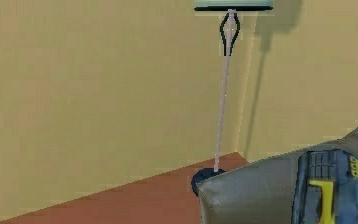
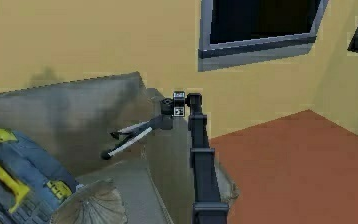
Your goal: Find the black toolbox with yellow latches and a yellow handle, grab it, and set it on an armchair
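The grey armchair takes up the left half of the arm side view, its back rising toward the upper left. A dark window sits at the upper right of that view. In the forward view a floor lamp stands on a thin pole in the yellow corner, top centre down to its base.

My arm rises from the bottom edge, just right of centre. The toolbox lies on the armchair's seat at the lower left edge, dark with yellow latches. Its long axis runs from upper left to lower right of the frame.

My gripper slants down-left before the armchair's cushion, up and right of the toolbox and apart from it. I cannot tell whether its fingers are apart or together, or whether it holds anything.
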Robot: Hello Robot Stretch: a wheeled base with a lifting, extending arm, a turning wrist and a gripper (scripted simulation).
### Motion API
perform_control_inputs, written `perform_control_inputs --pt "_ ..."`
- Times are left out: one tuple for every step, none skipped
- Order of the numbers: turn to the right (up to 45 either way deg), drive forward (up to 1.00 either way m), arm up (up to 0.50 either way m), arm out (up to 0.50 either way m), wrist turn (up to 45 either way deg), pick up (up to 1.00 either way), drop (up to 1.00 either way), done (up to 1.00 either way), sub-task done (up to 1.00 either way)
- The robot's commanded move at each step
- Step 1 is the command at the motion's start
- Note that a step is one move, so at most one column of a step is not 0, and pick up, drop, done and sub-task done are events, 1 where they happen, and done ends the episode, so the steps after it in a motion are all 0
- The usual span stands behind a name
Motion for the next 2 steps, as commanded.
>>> perform_control_inputs --pt "0.0 0.00 0.00 -0.08 0.0 0.00 0.00 0.00 0.00" --pt "0.0 0.00 0.00 0.00 0.0 0.00 0.00 1.00 0.00"
